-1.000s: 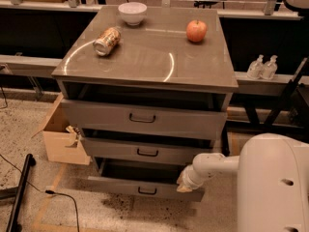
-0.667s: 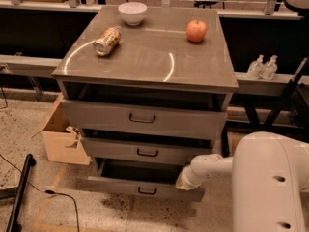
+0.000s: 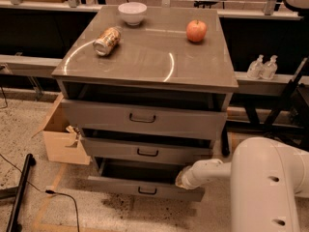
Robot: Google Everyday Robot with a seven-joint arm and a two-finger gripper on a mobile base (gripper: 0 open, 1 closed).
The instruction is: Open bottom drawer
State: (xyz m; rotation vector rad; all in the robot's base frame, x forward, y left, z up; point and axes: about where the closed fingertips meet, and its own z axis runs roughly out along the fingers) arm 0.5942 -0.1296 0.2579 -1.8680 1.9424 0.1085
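Note:
The grey cabinet has three drawers, all pulled out a little. The bottom drawer has the shallowest front and a small dark bar handle; it stands out the farthest, its dark tray interior showing behind the front. My white arm reaches in from the right, and my gripper sits at the right end of the bottom drawer, at its top edge just behind the front. The gripper's tip is in plain view.
On the cabinet top lie a can, a white bowl and an apple. A cardboard box stands left of the cabinet. A black pole and cable lie on the floor at left. Two bottles stand on a ledge at right.
The bottom drawer has stayed where it was. My arm has shifted a little to the left.

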